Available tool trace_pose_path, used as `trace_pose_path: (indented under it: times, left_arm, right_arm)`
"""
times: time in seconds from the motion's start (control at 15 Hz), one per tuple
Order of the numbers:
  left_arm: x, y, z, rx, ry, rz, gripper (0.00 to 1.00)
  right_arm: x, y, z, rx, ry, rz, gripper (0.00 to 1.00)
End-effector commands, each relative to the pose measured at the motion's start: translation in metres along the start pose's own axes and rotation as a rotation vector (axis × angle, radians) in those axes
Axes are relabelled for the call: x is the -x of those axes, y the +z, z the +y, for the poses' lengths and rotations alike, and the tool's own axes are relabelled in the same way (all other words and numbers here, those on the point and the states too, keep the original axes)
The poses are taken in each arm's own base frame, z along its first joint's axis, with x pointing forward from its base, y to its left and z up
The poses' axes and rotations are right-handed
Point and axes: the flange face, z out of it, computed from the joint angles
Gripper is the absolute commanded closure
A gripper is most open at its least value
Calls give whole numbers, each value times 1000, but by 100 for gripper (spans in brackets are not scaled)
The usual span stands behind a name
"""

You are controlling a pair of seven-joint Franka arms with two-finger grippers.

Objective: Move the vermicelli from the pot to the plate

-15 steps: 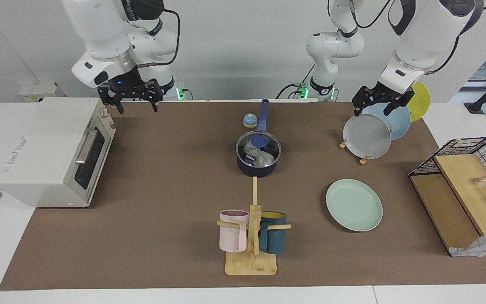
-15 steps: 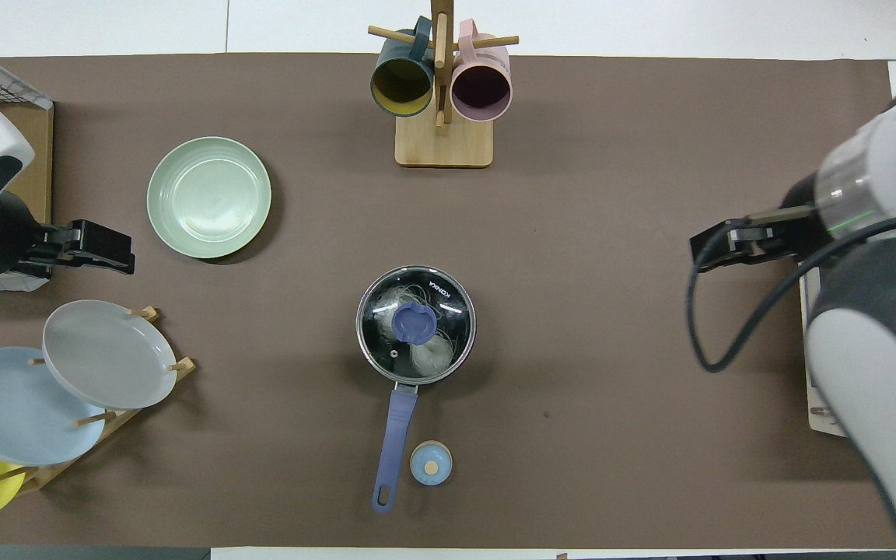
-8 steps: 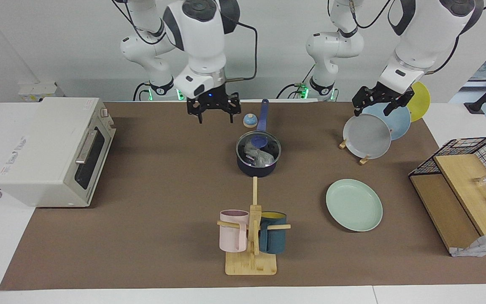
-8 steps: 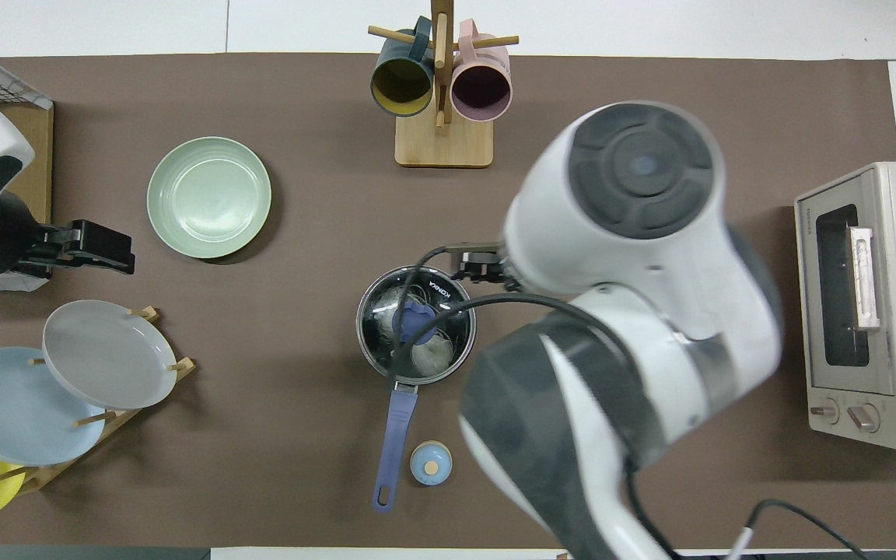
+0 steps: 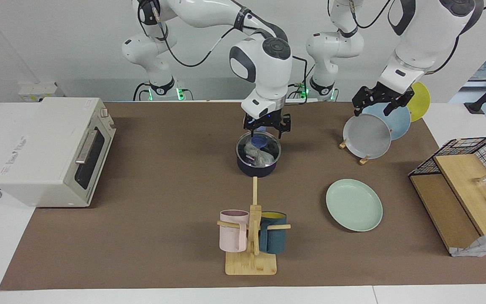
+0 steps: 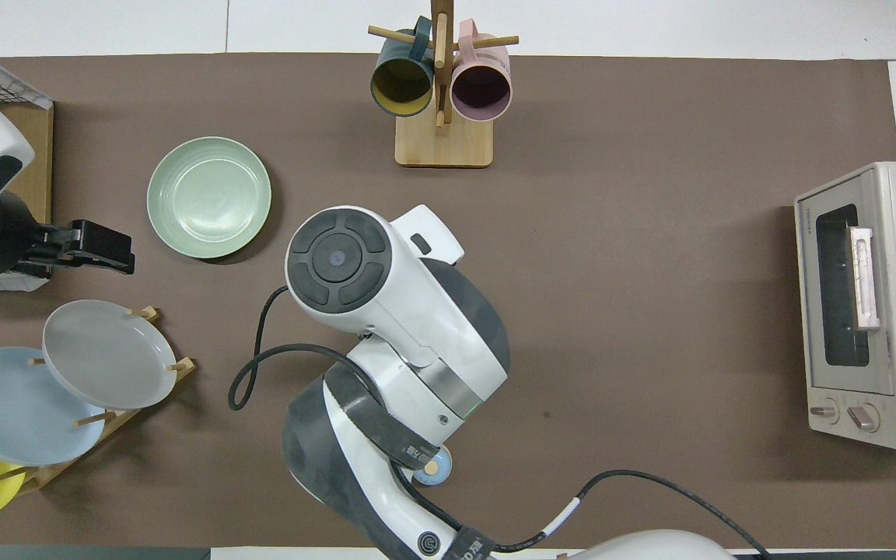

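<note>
The right gripper (image 5: 267, 129) hangs over the pot (image 5: 258, 162), its fingers spread to either side of the blue knob (image 5: 260, 139) on the glass lid (image 5: 273, 148), just above it; whether they touch it cannot be told. In the overhead view the right arm's body covers the pot entirely.

The pot stands at the middle of the brown mat (image 5: 163, 202), lid on. The vermicelli (image 5: 255, 153) lies inside it, showing pale through the glass.

The plate (image 5: 354, 204) sits flat on the mat toward the left arm's end of the table and nearer the edge away from the robots than the pot (image 6: 208, 197).

The left gripper (image 5: 378, 102) waits in the air over the plate rack (image 5: 363, 159) near the corner at its own arm's base, fingers apart and holding nothing (image 6: 98, 247).
</note>
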Motion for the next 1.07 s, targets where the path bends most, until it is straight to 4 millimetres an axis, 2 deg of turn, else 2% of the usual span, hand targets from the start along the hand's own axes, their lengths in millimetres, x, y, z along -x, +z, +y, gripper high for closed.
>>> trace_pose_path:
  times: [0.0, 0.6, 0.8, 1.0]
  left_arm:
    - [3, -3, -2, 6, -2, -2, 0]
    - [3, -3, -2, 6, -2, -2, 0]
    - [3, -3, -2, 6, -2, -2, 0]
    - [3, -3, -2, 6, -5, -2, 0]
  right_arm:
    - [-8, 9, 3, 20, 8, 12, 0]
    - [12, 51, 23, 31, -7, -5, 0]
    - [17, 51, 21, 37, -31, -11, 23]
    - [22, 51, 18, 42, -40, -15, 25]
